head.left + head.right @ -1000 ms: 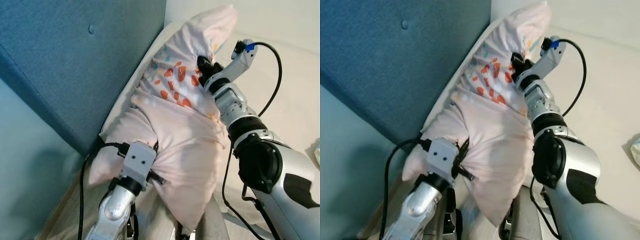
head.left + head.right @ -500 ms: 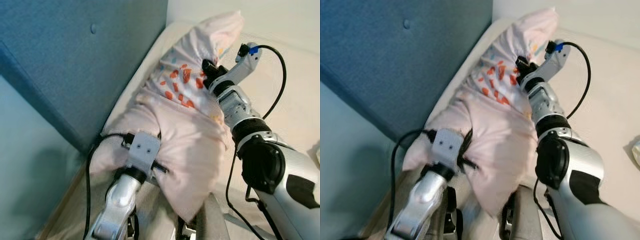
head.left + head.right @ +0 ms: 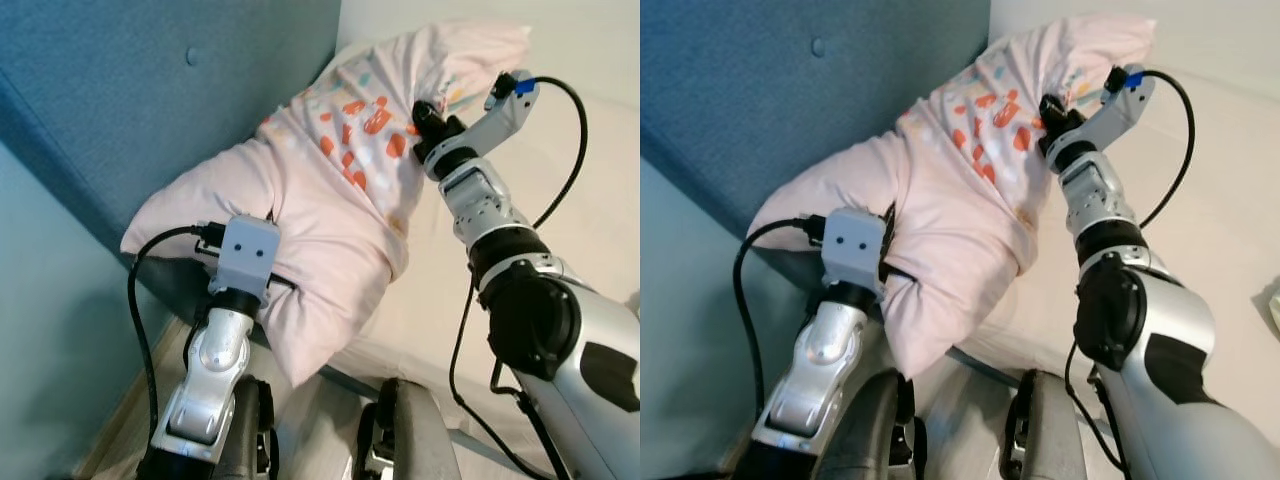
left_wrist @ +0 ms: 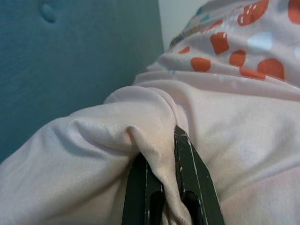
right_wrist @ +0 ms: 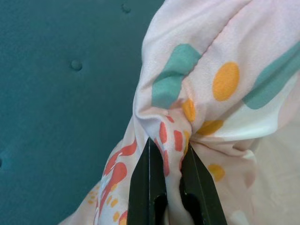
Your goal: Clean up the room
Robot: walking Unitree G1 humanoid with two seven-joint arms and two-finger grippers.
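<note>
Pink pillow (image 3: 330, 190): it is held up against the blue headboard (image 3: 150, 110), above the bed (image 3: 590, 200).
Left tool (image 4: 161, 187): it is clenched on a fold of the plain pink end of the pillow.
Right tool (image 5: 171, 187): it is clenched on the dotted end.
Step in hand: the pillow is being carried to its place, as it seems.
Next move: the pillow should be lowered flat by the headboard, then both grips opened.
</note>
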